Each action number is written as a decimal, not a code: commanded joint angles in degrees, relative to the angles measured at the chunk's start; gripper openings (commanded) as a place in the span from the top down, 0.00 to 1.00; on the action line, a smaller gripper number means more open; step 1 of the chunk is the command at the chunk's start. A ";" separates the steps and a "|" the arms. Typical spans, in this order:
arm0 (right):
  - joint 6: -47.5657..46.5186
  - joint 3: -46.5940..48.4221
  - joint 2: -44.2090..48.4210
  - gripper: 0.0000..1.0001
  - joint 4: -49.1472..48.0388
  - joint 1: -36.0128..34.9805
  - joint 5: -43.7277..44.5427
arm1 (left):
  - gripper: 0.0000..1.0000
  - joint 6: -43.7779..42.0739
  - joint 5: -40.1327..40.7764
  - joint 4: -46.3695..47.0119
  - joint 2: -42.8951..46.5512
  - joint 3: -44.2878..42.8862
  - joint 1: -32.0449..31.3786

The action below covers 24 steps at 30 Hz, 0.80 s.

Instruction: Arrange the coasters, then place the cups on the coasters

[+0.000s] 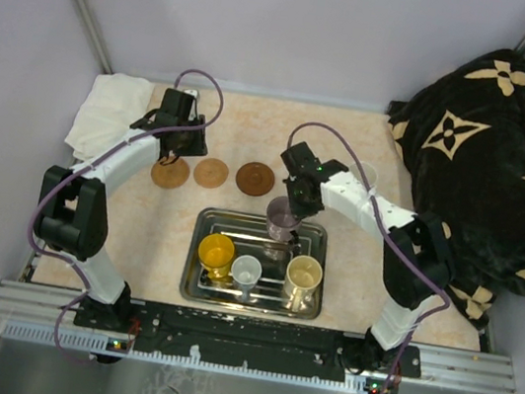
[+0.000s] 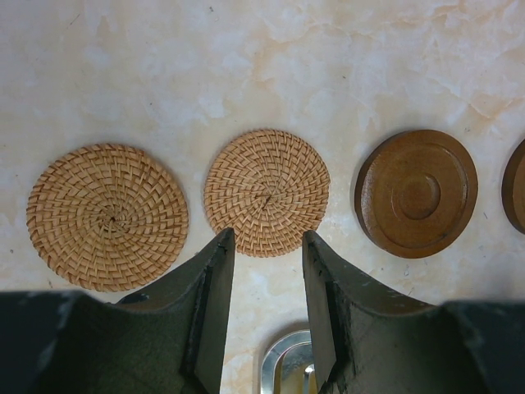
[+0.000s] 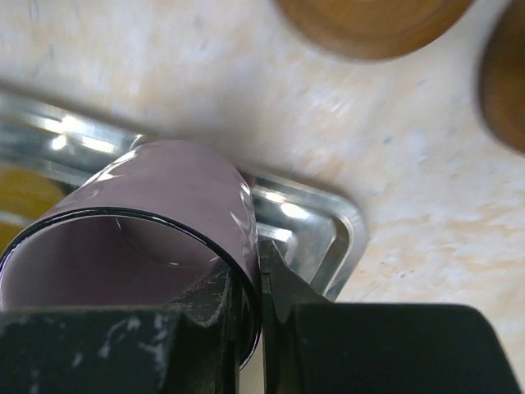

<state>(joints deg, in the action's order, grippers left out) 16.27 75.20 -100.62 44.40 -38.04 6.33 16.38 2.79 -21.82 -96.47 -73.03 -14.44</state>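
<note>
now right jaws pinch the purple cup [image 3: 156, 197] by its rim at the far edge of the tray [image 1: 233, 224], likely for lifting; left jaws, half open, empty, hover over the coasters [image 2: 267, 190].

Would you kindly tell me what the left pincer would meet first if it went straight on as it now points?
Probably the round woven straw coaster centred directly ahead of the open left pincer; how far above it the pincer hangs is unclear.

I read no text, label, brand name or number in any of my three views; the only sign-like marks are cream flower and four-pointed star motifs printed on the black blanket [image 1: 501, 205].
</note>
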 commanded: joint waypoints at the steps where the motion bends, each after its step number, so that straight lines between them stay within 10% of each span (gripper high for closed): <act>1: 5.99 7.17 3.93 1.00 -6.36 0.21 13.23 | 0.55 -0.74 0.11 1.16 0.34 -1.08 -0.15; 24: 5.85 24.66 -12.18 1.00 -10.93 8.15 17.12 | 0.54 -1.55 0.71 0.57 -0.49 -3.45 -0.15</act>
<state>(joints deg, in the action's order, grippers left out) 22.76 93.62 -113.99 37.63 -31.09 22.90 15.57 2.98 -21.76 -96.66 -74.61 -14.44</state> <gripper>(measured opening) 0.077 0.454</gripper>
